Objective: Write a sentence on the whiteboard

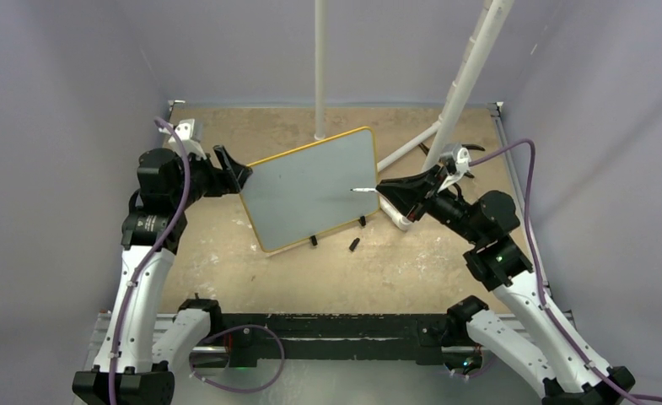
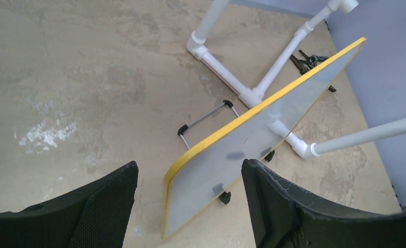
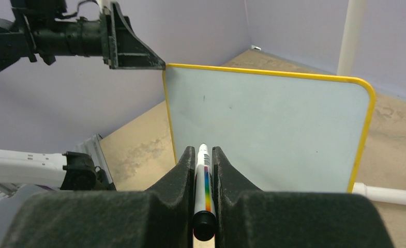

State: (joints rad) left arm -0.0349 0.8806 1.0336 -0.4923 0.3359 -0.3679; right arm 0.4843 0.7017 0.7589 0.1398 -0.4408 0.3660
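The whiteboard (image 1: 310, 190), pale grey with a yellow frame and small black feet, stands tilted on the tan table. In the right wrist view the whiteboard (image 3: 273, 124) is almost blank, with one tiny dark mark near its upper left. My right gripper (image 3: 203, 150) is shut on a white marker (image 3: 204, 175) with a rainbow stripe. The marker (image 1: 363, 190) points at the board's right half; contact cannot be judged. My left gripper (image 1: 233, 173) is open at the board's upper left corner. In the left wrist view the left gripper (image 2: 189, 164) straddles the whiteboard (image 2: 231, 155) corner without pinching it.
A white pipe frame (image 1: 462, 76) stands behind the board, with a vertical pole (image 1: 320, 67) at the back. A small black cap (image 1: 354, 245) lies on the table in front of the board. A black tool (image 2: 306, 59) lies near the far wall. Purple walls enclose the table.
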